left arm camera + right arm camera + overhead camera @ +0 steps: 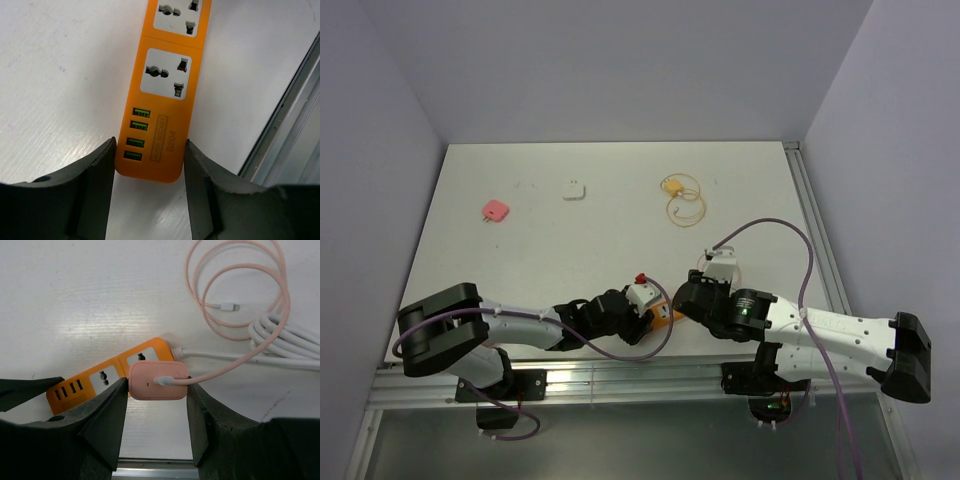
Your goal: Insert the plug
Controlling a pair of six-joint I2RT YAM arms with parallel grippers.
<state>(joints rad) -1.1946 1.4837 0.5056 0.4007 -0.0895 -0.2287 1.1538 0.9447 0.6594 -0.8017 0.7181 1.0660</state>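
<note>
Right end effector [156,388] is pinching a pink rounded-square plastic charger plug [150,381] by its sides, its pink cable [226,306] trailing off right. The plug is hanging directly over the cord-end socket of the orange plastic power strip [87,382]; cannot tell whether it is seated. The strip's long axis is running crosswise under the fingers. Left end effector [149,147] is clamping the strip's USB end, bracing it. White counter [75,290] is lying beneath.
</note>
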